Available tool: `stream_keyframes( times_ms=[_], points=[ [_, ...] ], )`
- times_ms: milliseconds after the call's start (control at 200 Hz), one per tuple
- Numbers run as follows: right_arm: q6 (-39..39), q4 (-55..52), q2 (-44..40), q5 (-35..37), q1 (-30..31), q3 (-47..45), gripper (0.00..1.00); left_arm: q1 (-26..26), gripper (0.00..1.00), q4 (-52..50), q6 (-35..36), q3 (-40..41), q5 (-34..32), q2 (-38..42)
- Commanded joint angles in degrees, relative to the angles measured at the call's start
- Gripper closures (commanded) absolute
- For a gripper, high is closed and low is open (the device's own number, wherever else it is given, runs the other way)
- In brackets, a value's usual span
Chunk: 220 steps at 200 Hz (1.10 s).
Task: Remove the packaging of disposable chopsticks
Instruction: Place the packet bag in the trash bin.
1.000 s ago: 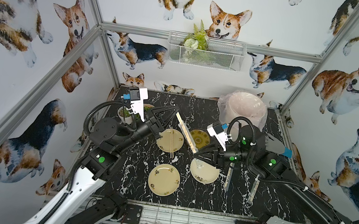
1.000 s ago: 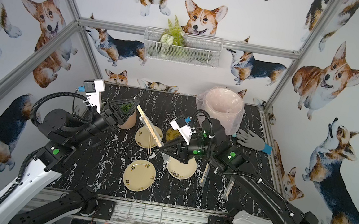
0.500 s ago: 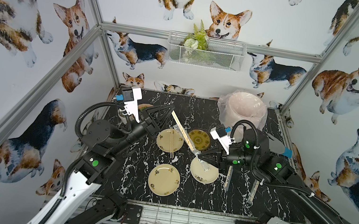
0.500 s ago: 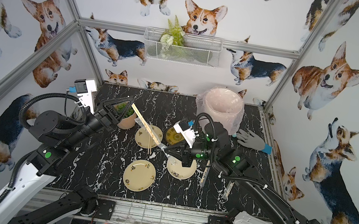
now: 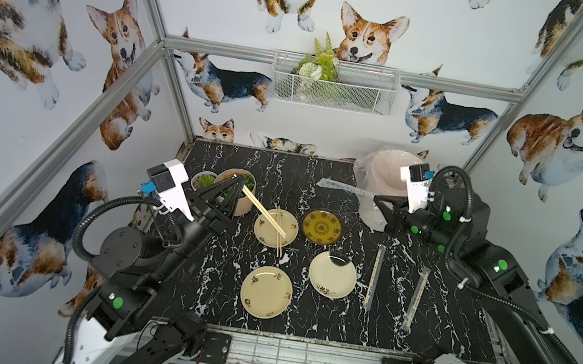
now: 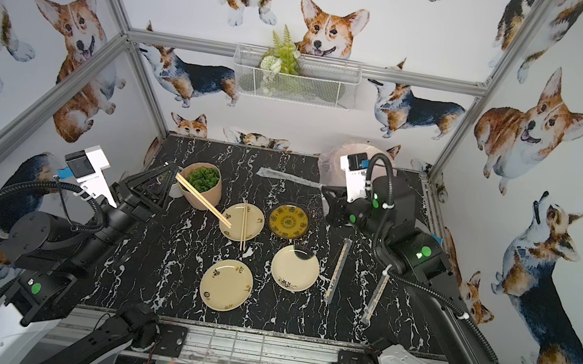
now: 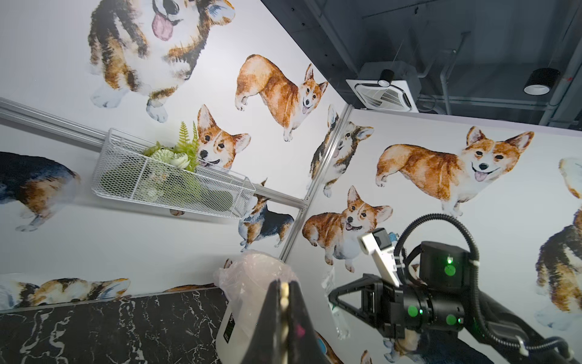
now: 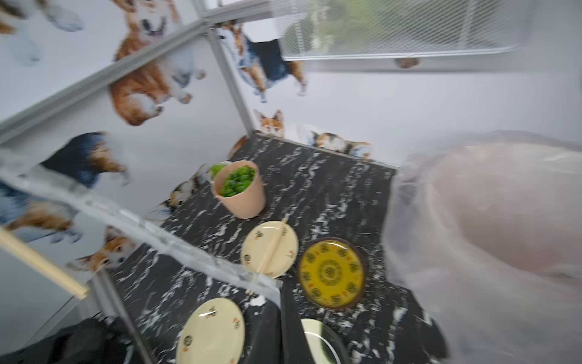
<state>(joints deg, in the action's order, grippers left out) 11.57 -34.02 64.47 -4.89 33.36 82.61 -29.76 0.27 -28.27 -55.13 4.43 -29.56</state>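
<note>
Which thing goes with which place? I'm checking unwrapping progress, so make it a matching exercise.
1 empty sleeve
2 slanted bare chopsticks
3 wrapped chopsticks
4 other bare chopsticks

A across a cream plate
B in the left gripper
C flat on the table
D in the right gripper

Pairs: 1-D, 2-B, 3-C, 4-A

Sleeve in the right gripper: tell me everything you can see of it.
The sleeve is a long, narrow strip of clear, slightly crinkled plastic, flattened and apparently empty: the right wrist view shows no sticks inside. One end is pinched in the shut fingers of the right gripper; the rest juts out nearly level in the air above the back of the table, free end toward the left arm's side. The lined bin stands close by the gripped end. Nothing else appears to touch it.
</note>
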Motion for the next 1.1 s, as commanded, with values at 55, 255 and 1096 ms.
stream_keyframes(
  times_ms=[55, 255, 1096],
  points=[
    [-7.05, -21.59, 12.86, 19.35, -7.84, 17.71, 1.00, -0.01, 1.00, -5.33, 3.97, 0.03, -2.06, 1.50],
    [-9.50, -31.52, 25.04, 24.05, -14.04, 30.12, 1.00, 0.01, 1.00, -7.82, 5.66, -0.41, -2.23, 1.69],
    [-13.33, -39.81, 52.39, 23.00, -15.08, 47.47, 1.00, 0.03, 1.00, -7.83, 3.92, -0.15, 0.29, -0.23]
  ],
)
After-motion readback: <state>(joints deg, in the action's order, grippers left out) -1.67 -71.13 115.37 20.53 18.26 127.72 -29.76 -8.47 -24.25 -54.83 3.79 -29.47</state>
